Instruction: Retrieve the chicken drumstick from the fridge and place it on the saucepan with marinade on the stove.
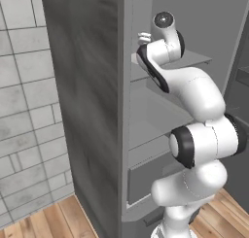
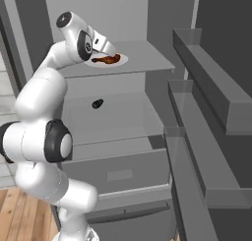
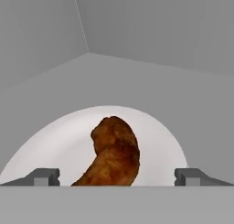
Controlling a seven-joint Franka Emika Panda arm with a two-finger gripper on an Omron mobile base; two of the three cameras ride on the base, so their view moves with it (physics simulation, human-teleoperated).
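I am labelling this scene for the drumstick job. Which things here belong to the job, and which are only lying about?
Belong to the job:
- drumstick, on the plate, between the open fingers
- fridge, door open
- gripper, open, at the top shelf

Only lying about:
- white plate, under the drumstick
- small dark object, on the middle shelf
- door racks

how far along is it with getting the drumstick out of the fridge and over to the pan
Done: the fridge stands open and the arm has reached in to the upper shelf. In hand: the gripper is open, its fingertips either side of the chicken drumstick, which lies on a white plate; no grasp yet. Left: close on the drumstick, lift it out and carry it to the saucepan.
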